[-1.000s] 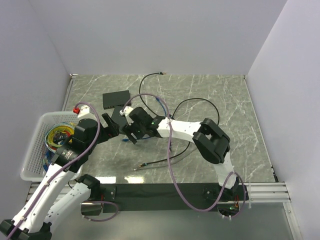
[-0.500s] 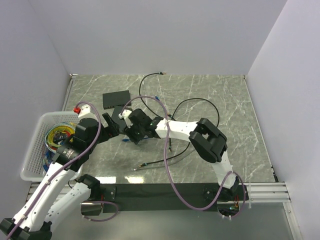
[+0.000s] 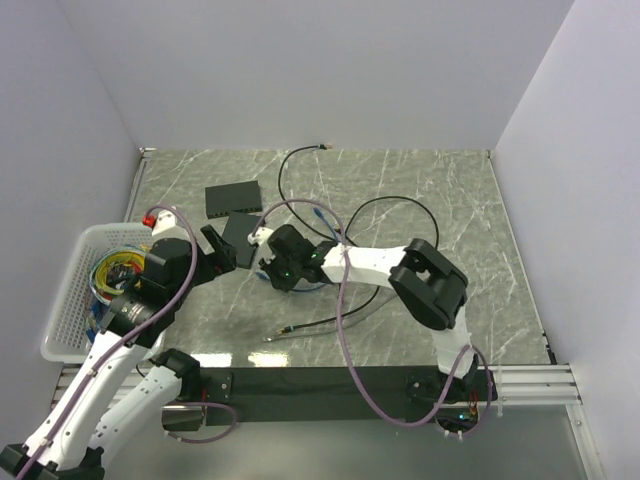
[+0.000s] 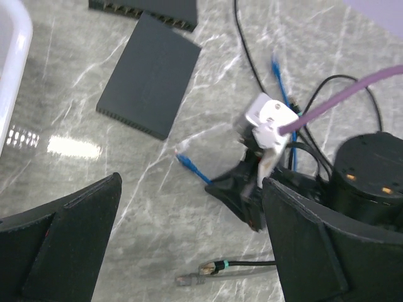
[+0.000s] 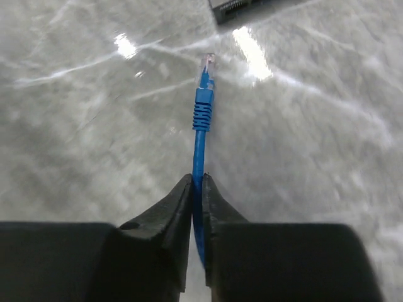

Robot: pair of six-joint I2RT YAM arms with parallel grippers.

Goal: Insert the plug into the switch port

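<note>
Two grippers: both are over the grey tabletop (image 3: pixel 420 190), close together near its left side.
Right gripper (image 5: pixel 197 184): it is squeezing nearly shut on the blue cable (image 5: pixel 199 141), with one black finger (image 5: pixel 167 207) pressing on each side.
Blue plug (image 5: pixel 207 65): it is sticking out in front of the right gripper, just above the tabletop, and it is not sitting in any port.
Where the plug is pointing: it is aiming at the edge of a switch (image 5: pixel 242 5) at the top of the right wrist view. A gap is showing between them. I cannot tell which of the two switches this one is.
Left gripper (image 4: pixel 192 189): its jaws are standing wide apart and are holding nothing. It is hanging above the tabletop and looking down on the plug and the right gripper.
Flat switch (image 4: pixel 151 75): it is lying flat on the tabletop a little past the plug, with its plain top facing up.
Back switch (image 4: pixel 143 7): it is lying just behind the flat switch, and a row of ports is showing along its edge. I cannot tell if the two are touching.
Black cable (image 4: pixel 252 263): it is lying on the tabletop near the right gripper, with a clear plug (image 4: pixel 189 279) at its end.
White basket (image 3: pixel 60 300): it is sitting at the left edge of the tabletop, and coloured cables (image 3: pixel 118 272) are lying inside it.
</note>
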